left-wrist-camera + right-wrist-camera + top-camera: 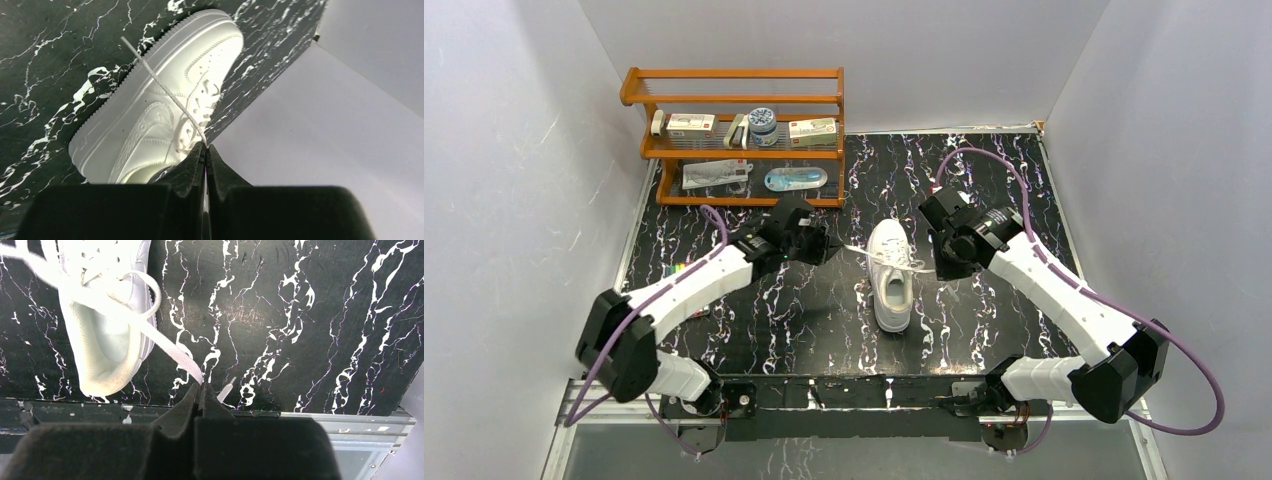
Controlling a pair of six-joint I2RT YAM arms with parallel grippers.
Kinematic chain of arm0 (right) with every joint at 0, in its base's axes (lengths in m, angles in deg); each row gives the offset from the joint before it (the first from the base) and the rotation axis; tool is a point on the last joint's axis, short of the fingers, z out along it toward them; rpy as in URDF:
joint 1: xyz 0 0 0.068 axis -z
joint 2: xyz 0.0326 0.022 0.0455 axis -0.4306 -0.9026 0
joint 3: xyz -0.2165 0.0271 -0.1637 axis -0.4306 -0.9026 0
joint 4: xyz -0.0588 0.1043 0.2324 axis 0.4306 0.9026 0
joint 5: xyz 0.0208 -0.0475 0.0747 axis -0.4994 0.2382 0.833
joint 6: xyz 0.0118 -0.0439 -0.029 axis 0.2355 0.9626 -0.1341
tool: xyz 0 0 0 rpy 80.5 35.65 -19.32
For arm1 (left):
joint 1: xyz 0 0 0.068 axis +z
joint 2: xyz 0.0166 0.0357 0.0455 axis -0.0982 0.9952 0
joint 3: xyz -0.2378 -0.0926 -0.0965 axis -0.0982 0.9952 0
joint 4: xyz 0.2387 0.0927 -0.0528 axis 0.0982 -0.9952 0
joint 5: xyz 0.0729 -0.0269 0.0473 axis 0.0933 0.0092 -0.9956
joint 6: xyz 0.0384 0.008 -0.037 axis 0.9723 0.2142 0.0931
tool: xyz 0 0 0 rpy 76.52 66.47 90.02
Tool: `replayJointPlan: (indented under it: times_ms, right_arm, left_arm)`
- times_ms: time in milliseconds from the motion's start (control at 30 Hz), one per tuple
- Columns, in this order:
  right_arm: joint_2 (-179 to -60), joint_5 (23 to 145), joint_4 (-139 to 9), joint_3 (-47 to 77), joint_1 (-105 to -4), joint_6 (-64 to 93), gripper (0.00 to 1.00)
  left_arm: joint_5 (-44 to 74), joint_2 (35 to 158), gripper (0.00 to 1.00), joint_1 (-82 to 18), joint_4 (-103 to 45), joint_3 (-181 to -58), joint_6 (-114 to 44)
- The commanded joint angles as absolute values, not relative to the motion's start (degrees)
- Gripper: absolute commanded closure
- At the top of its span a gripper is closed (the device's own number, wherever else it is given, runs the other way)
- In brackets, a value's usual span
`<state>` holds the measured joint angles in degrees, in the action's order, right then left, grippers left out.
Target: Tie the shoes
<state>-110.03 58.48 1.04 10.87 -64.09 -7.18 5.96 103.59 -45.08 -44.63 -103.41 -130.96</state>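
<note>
A single white sneaker (891, 275) stands in the middle of the black marbled table, with its toe toward the back wall. My left gripper (832, 246) is just left of it, shut on a white lace (170, 92) that runs taut across the shoe (155, 110) to my fingertips. My right gripper (931, 264) is just right of the shoe, shut on the other lace (150, 337), which runs from the shoe's collar (105, 340) to my fingertips; its clear tip (226, 389) sticks out past them.
A wooden shelf (734, 100) with boxes, a jar and packets stands at the back left. White walls close the left, back and right sides. The table's metal front edge (320, 417) lies near my arm bases.
</note>
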Motion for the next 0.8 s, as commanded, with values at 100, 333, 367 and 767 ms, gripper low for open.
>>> replayJointPlan:
  times_ms: [100, 333, 367, 767]
  right_arm:
    - [-108.9, 55.9, 2.1, 12.6, -63.7, -7.2, 1.00]
    - [-110.6, 52.6, 4.8, 12.1, -62.6, -9.4, 1.00]
    - [-110.6, 53.0, 4.0, 12.1, -62.5, -8.6, 1.00]
    - [-111.5, 56.8, -0.1, 13.6, -62.4, -4.4, 1.00]
  left_arm:
    - [-2.9, 91.3, 1.00, -43.4, -62.3, -107.8, -123.0]
    - [-7.9, 86.5, 1.00, -43.2, -67.4, -108.6, -114.5]
    - [-5.9, 86.6, 1.00, -42.7, -63.4, -107.8, -110.7]
    - [14.9, 103.4, 0.30, -45.5, -41.4, -100.4, -133.8]
